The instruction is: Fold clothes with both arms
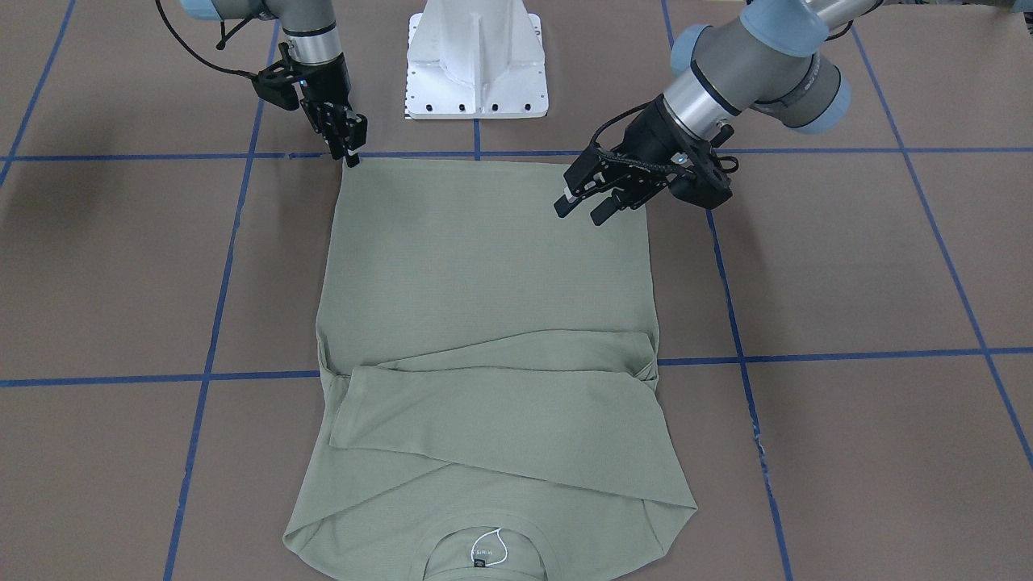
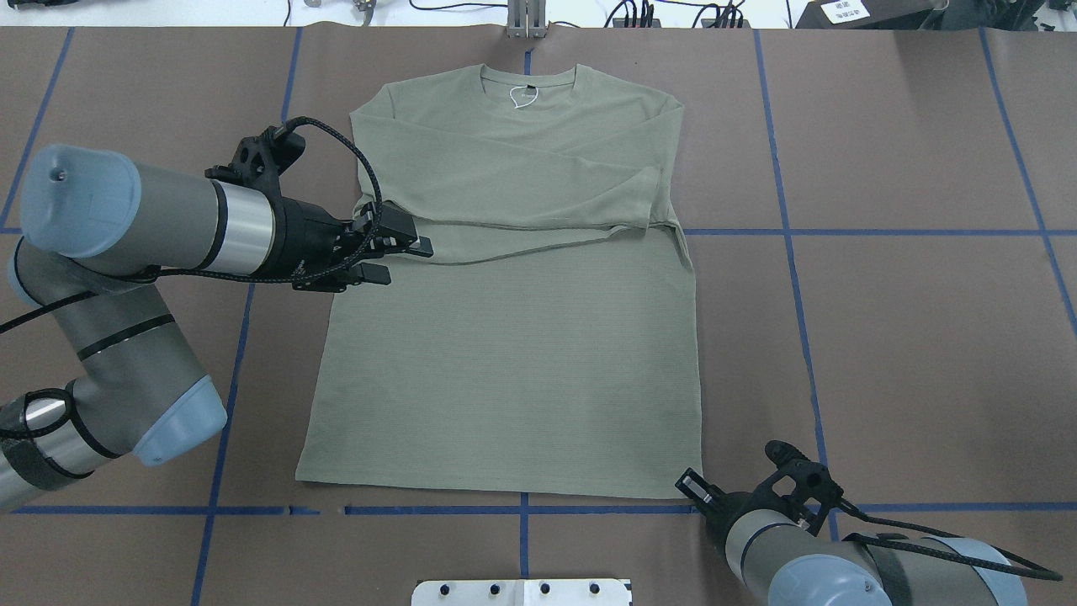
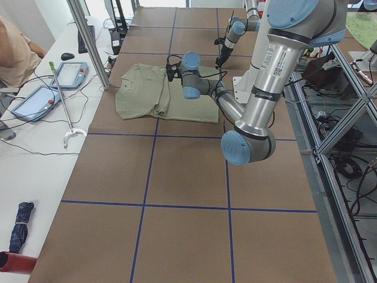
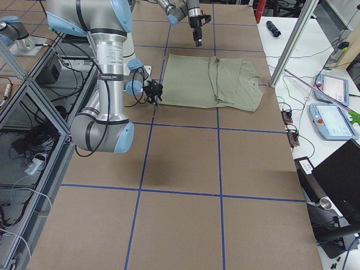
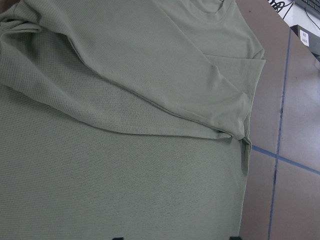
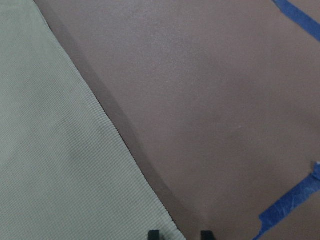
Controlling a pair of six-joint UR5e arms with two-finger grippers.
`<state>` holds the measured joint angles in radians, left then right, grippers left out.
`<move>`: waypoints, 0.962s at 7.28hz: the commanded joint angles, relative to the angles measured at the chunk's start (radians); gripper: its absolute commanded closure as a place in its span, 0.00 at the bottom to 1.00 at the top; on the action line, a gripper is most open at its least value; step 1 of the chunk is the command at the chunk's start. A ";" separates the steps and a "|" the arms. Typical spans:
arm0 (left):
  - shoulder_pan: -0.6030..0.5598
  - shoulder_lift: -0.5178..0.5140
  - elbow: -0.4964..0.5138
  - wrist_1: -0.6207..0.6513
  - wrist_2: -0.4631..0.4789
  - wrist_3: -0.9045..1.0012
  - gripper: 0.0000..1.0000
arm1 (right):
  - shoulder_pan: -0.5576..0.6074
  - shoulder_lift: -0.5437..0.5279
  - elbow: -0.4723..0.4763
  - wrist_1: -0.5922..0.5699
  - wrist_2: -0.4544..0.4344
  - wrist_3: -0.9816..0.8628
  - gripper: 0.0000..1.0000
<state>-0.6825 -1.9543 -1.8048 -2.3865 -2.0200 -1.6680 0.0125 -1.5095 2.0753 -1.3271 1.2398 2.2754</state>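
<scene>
The sage-green shirt (image 1: 484,266) lies flat on the brown table, sleeves folded across its chest, neck with white loop (image 2: 522,97) at the far side, hem toward the robot. My left gripper (image 1: 583,211) is open and empty, hovering over the shirt's left side about midway along its length; the left wrist view shows the shirt (image 5: 125,150) and its folded sleeves below. My right gripper (image 1: 353,157) is low at the hem's right corner (image 2: 686,490), jaws narrowly apart. In the right wrist view the shirt's edge (image 6: 50,150) runs down between the fingertips (image 6: 155,234).
The white pedestal base (image 1: 476,60) stands just behind the hem. Blue tape lines (image 2: 841,231) grid the table. A metal pole (image 3: 88,41) stands at the far edge, with an operator (image 3: 15,53) and tablets (image 3: 70,59) on the side desk.
</scene>
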 commanded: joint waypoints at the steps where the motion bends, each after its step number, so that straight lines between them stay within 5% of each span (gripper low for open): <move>1: 0.000 0.011 -0.002 0.000 0.000 0.001 0.24 | 0.006 -0.002 0.002 0.005 0.010 -0.001 1.00; 4: 0.017 0.069 -0.030 0.032 0.017 -0.002 0.24 | 0.029 -0.001 0.051 0.006 0.050 -0.001 1.00; 7: 0.231 0.254 -0.151 0.152 0.260 -0.001 0.25 | 0.067 -0.047 0.103 0.006 0.092 -0.001 1.00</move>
<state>-0.5316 -1.7600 -1.9030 -2.3098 -1.8458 -1.6695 0.0656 -1.5365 2.1621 -1.3208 1.3164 2.2749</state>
